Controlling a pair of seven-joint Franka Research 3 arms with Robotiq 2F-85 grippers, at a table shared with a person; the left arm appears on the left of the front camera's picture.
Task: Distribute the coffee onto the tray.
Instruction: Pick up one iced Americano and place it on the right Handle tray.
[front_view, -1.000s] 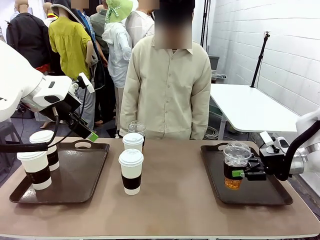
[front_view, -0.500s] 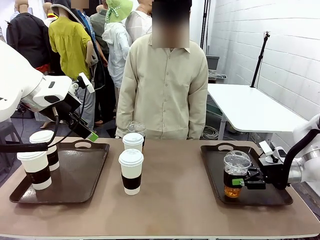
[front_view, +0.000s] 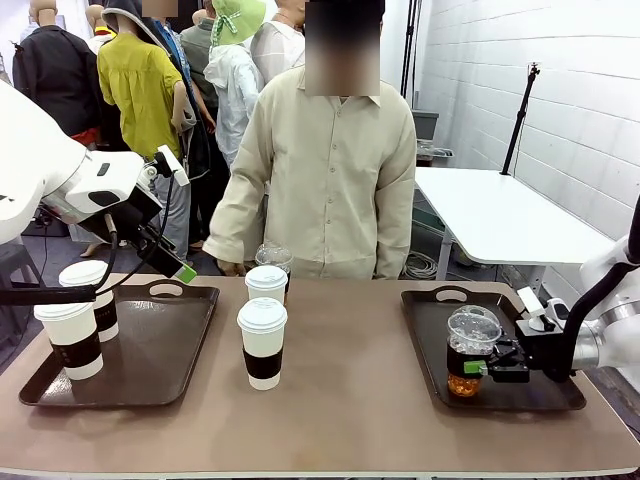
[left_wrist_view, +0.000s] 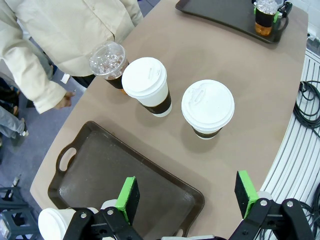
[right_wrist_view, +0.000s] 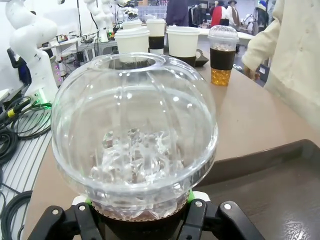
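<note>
Sinking lower, right jaws are gripping a clear dome-lidded plastic cup of amber drink on the dark brown tray. Left jaws are gaping wide.

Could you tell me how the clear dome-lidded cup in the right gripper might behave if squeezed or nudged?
The clear dome-lidded cup, clamped by the right gripper, looks like thin plastic, so it probably flexes if squeezed. Ice and amber drink inside suggest it is fairly heavy. Tall over a narrow base, it could tip if pushed high.
</note>
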